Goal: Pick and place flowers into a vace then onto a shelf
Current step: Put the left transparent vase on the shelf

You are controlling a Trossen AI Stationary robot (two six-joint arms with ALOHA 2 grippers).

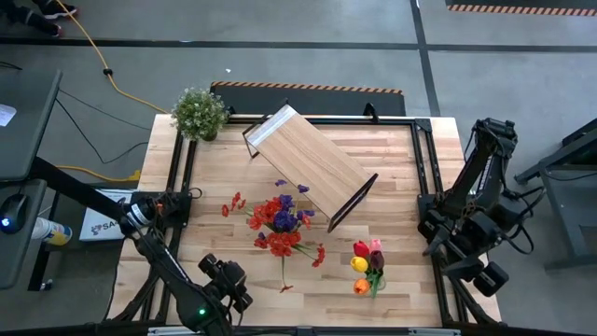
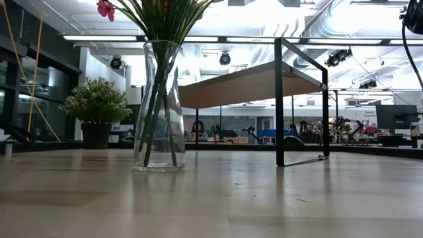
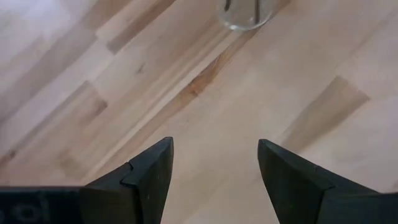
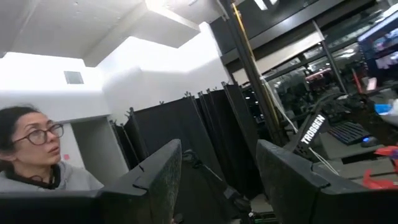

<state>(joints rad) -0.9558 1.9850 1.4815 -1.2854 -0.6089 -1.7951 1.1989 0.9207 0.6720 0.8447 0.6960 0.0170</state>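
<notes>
A clear glass vase [image 2: 158,106] stands on its base on the table and holds the green stems of red and purple flowers [image 1: 280,229]. A bunch of tulips [image 1: 367,266] in red, pink, yellow and orange lies on the table toward its near right. The light-wood shelf [image 1: 312,163] stands on its black frame legs beyond the vase, set at a slant. My left gripper [image 3: 214,180] is open and hovers over bare wood near the table's near-left corner [image 1: 233,282], with the vase's base [image 3: 245,15] ahead of it. My right gripper [image 4: 217,180] is open, folded back at the table's right edge and facing the room.
A bushy green potted plant [image 1: 199,112] stands at the table's far left corner. Bare tabletop [image 1: 401,168] lies to the right of the shelf. A person shows in the right wrist view, off the table. A black frame [image 1: 424,177] runs along the table's sides.
</notes>
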